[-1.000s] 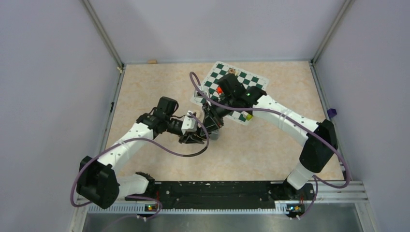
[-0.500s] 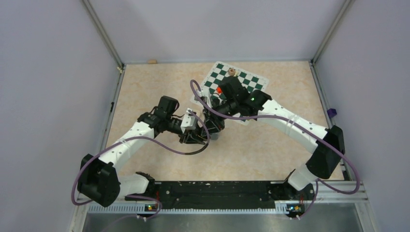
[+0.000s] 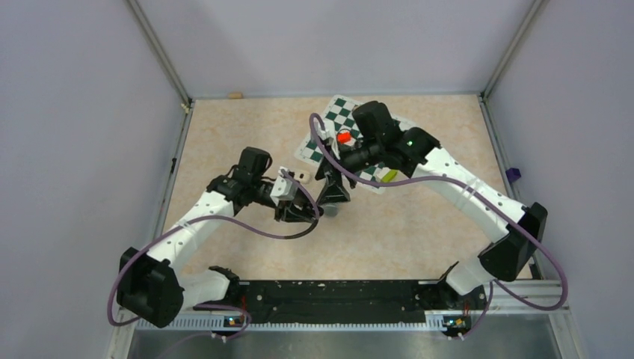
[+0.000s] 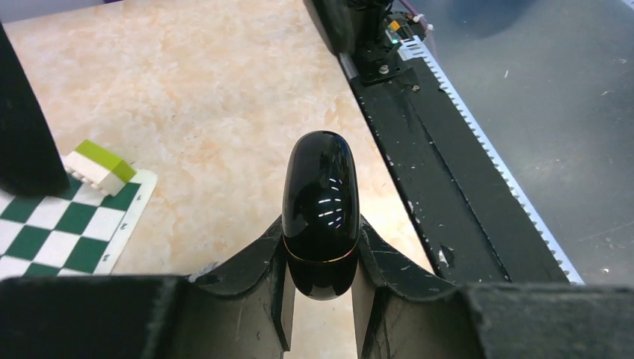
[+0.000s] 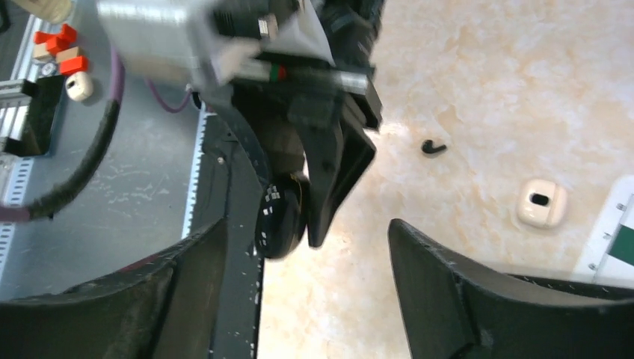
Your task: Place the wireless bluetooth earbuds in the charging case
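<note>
You have the glossy black capsule-shaped charging case (image 4: pixel 321 187) clamped by its near end in the left gripper (image 4: pixel 321 224), over the middle of the beige marbled tabletop (image 4: pixel 209 97). Its long axis runs straight out of the jaws, toward 12 o'clock in the left wrist view and roughly 3 o'clock from above, rounded end leading. It looks closed, with only a thin gold seam showing just above the fingers. The right gripper (image 5: pixel 306 239) is spread wide, holds nothing and faces the case. No bud is seated, so I judge you are presenting the case for opening. A small off-white block (image 5: pixel 542 202) lies on the tabletop at about 11 o'clock from the case in the top view, near the edge of the green-and-white checkered mat (image 4: pixel 52 232). A tiny black curled piece (image 5: pixel 432 147) beside it may be a black bud, but it is too small to tell. Your next move probably calls for the right fingers to work the lid open at that seam, then a narrow, careful pinch on the tiny black piece.
</note>
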`<state>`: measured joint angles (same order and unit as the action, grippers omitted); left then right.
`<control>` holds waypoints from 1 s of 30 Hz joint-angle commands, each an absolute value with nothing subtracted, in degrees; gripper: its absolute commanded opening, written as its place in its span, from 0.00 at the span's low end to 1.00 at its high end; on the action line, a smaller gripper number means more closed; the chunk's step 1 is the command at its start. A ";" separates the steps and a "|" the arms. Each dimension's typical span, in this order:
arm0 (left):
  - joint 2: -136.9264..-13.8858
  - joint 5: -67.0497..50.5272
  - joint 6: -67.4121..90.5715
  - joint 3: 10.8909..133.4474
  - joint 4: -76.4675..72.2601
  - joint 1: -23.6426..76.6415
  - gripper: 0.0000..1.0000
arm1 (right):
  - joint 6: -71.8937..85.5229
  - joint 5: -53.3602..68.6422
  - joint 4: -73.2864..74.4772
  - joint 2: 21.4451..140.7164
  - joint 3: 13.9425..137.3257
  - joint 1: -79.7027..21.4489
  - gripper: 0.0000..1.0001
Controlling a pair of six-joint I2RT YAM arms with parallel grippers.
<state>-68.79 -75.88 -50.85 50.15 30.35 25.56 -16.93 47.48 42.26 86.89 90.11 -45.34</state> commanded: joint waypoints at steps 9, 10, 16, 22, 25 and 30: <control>-61.14 -82.58 -49.29 48.17 25.91 6.74 0.00 | -19.29 37.97 21.29 76.87 76.99 -38.33 0.98; -60.84 -83.02 -49.71 48.43 26.60 4.46 0.00 | -19.13 37.66 20.94 78.48 77.27 -38.39 0.97; -61.96 -84.86 -58.94 49.04 38.08 1.22 0.00 | -20.22 42.89 19.64 85.94 80.04 -42.35 0.99; -67.45 -85.64 -75.37 51.39 54.40 1.19 0.00 | -12.16 50.88 16.14 90.30 83.43 -45.66 0.99; -69.24 -86.51 -80.50 52.10 59.16 1.25 0.00 | -6.70 49.35 11.87 91.39 83.07 -46.08 0.99; -68.51 -86.59 -81.22 51.51 59.81 1.23 0.00 | -1.80 46.83 6.68 92.43 81.26 -46.73 0.99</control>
<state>-69.65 -83.20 -76.20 49.63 55.46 1.34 -7.57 47.62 14.28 91.59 79.96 -46.04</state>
